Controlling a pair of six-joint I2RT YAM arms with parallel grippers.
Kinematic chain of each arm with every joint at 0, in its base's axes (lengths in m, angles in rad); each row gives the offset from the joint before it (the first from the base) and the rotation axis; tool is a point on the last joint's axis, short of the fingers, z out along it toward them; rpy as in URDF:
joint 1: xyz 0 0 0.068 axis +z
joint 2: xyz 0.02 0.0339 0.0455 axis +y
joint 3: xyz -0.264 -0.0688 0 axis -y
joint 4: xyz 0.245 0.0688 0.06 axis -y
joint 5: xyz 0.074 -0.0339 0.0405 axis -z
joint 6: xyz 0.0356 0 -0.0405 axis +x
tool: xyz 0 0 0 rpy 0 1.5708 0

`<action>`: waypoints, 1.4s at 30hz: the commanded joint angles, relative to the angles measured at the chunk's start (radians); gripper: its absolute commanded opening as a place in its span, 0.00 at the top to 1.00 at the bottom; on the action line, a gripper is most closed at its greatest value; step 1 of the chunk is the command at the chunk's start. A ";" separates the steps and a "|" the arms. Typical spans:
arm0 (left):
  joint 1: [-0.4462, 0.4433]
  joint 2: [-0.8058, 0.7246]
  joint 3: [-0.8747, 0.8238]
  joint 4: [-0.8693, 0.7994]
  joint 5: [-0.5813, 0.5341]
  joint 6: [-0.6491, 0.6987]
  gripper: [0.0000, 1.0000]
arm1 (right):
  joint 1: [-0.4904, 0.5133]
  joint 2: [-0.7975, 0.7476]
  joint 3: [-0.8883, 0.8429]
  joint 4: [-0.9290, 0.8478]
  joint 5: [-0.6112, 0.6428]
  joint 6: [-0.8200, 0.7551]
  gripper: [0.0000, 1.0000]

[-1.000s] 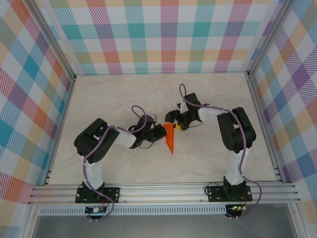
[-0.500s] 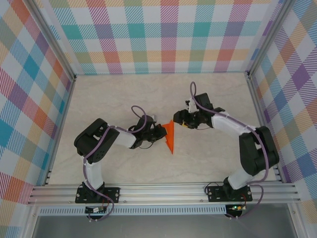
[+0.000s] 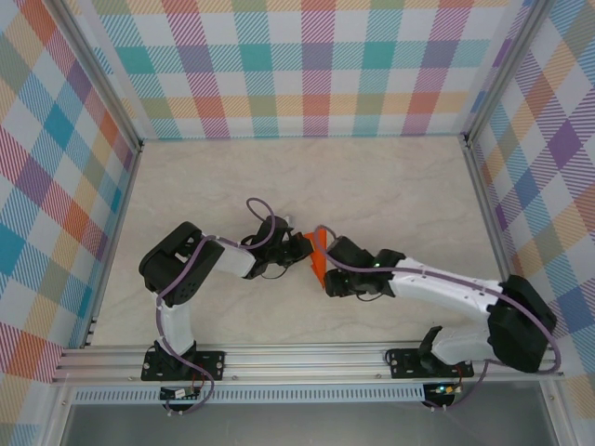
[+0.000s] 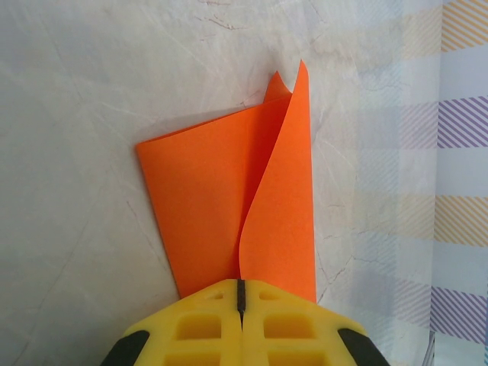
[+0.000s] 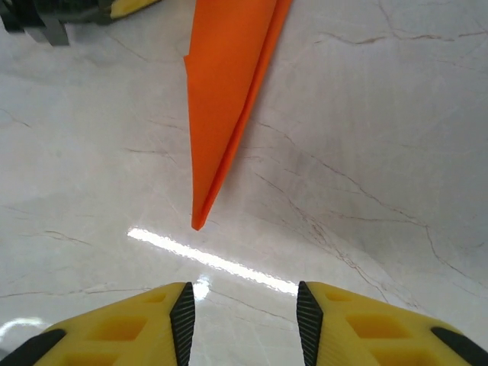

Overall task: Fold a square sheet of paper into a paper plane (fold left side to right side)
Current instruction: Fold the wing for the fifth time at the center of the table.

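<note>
1. The orange paper (image 3: 318, 258) lies near the middle of the pale marbled counter (image 3: 214, 186), between the tips of the two arms. It is folded into a narrow, pointed shape.
2. In the left wrist view the orange paper (image 4: 229, 206) shows two layers. A wider layer lies flat on the counter. A narrower flap on its right side curls up off it and stands loosely, not pressed flat. Only the narrower flap runs to a point at the far end.
3. The left gripper (image 4: 240, 293) has its yellow fingers pressed together, with only a thin dark seam between them. It is pinching the near edge of the paper, and the edge of the raised flap runs straight into that seam.
4. From the top view the left gripper (image 3: 303, 253) meets the paper from the left side, low on the counter, with its arm bent back toward its base.
5. The right gripper (image 5: 244, 309) is spread. Bare counter shows in the gap between its two yellow fingers, and it holds nothing.
6. In the right wrist view the paper (image 5: 229, 91) tapers to a sharp tip that points toward the right gripper. The tip lies on the counter a little ahead of the fingers, apart from them.
7. From above, the right gripper (image 3: 337, 277) sits just beside the paper's right edge, with its arm stretched low across the counter from the right.
8. Plaid walls (image 3: 316, 65) in many colours close in the counter on three sides.
</note>
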 commanded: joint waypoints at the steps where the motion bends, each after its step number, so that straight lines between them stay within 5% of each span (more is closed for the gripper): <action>1: 0.012 0.023 -0.023 -0.032 -0.043 0.019 1.00 | 0.087 0.111 0.134 -0.109 0.210 0.007 0.60; 7: 0.012 0.024 -0.022 -0.031 -0.041 0.019 1.00 | 0.174 0.253 0.230 -0.125 0.277 0.000 0.64; 42: 0.012 0.027 -0.007 -0.044 -0.033 0.023 1.00 | 0.181 0.402 0.259 -0.107 0.328 -0.024 0.77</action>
